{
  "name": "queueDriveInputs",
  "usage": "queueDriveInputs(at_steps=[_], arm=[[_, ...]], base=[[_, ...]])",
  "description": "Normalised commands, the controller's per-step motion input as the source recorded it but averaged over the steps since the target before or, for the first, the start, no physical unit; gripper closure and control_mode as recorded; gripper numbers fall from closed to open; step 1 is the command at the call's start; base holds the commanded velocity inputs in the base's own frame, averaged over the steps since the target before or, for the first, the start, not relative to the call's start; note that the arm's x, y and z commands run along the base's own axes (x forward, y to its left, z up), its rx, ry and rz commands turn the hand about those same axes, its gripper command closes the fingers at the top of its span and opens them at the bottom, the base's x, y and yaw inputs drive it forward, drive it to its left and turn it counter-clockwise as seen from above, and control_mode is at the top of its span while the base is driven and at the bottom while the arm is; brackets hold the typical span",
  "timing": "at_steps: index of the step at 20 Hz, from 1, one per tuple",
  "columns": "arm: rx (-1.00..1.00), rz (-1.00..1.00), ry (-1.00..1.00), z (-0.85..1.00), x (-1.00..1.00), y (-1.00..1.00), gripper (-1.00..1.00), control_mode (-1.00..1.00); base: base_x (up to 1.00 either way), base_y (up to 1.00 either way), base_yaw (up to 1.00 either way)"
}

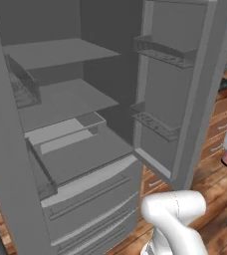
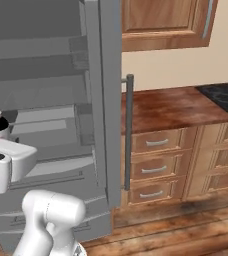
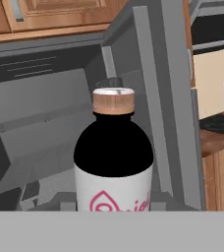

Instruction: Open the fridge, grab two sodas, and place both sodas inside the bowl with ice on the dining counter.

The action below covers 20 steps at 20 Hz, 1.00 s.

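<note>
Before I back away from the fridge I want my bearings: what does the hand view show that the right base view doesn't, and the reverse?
Hand view: the dark soda bottle close up, with its white label, pink logo and tan cap. Right base view: the robot's white arm and the wooden plank floor in front of the brown drawers. Both: the bottle, small at the left edge of the right base view, and the open grey metal fridge with its shelves behind it.

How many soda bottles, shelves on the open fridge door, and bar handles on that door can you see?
soda bottle: 1
door shelves: 2
bar handle: 1
Total: 4
</note>
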Motion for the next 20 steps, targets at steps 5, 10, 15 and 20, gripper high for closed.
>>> queueDriveInputs(at_steps=[5,10,15,20], arm=[[0.0,0.0,0.0,0.0,0.0,0.0,1.0,1.0],[0.0,0.0,0.0,0.0,0.0,0.0,1.0,1.0],[0.0,0.0,0.0,0.0,0.0,0.0,1.0,1.0],[0.0,0.0,0.0,0.0,0.0,0.0,1.0,1.0]], base=[[0.04,0.89,-0.2],[-0.31,0.19,-0.23],[-0.77,-0.14,-0.44],[-0.82,-0.06,-0.47]])
